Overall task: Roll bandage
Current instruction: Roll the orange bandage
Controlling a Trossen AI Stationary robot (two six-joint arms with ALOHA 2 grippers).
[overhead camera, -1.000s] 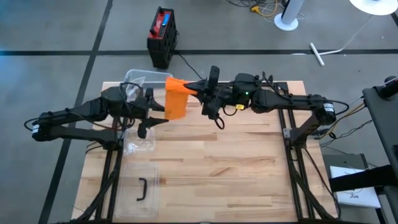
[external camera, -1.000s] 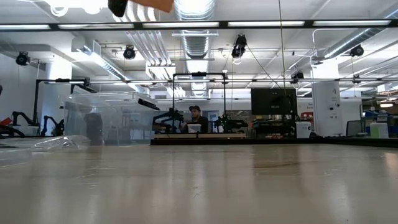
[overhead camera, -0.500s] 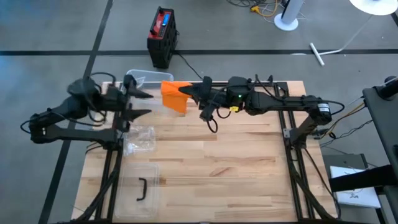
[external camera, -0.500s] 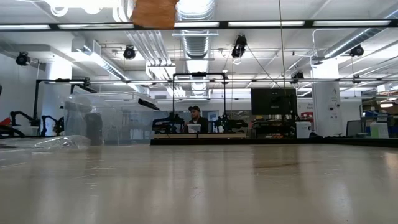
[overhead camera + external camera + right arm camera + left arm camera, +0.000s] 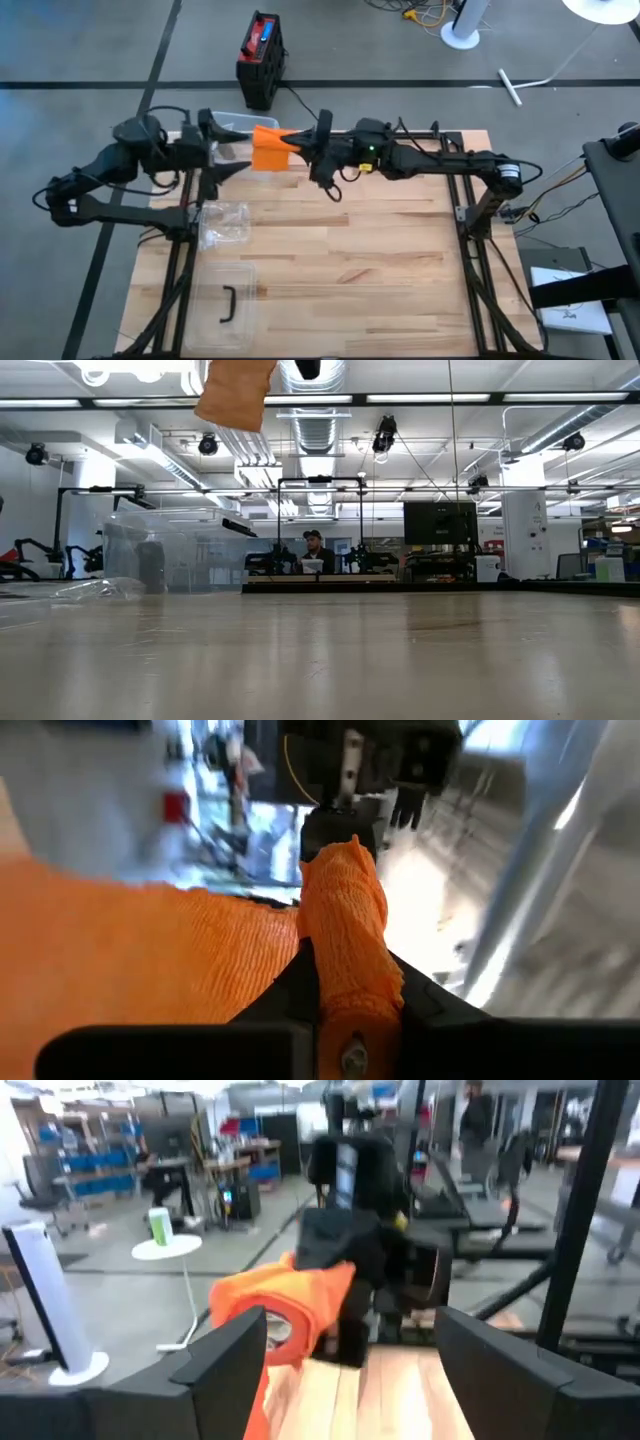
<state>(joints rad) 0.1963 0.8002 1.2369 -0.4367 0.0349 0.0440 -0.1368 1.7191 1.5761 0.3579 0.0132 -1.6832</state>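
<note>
The right wrist view shows the right gripper point(image 5: 345, 985) pinching the orange bandage point(image 5: 340, 930); left gripper point(image 5: 228, 148) gapes empty.

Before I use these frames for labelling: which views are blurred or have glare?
Left wrist view: motion-blurred throughout, the bandage soft. Right wrist view: bandage fairly sharp, background smeared and washed out by bright light. Low view: the near table is out of focus, with glare from ceiling lights. High view: sharp.
</note>
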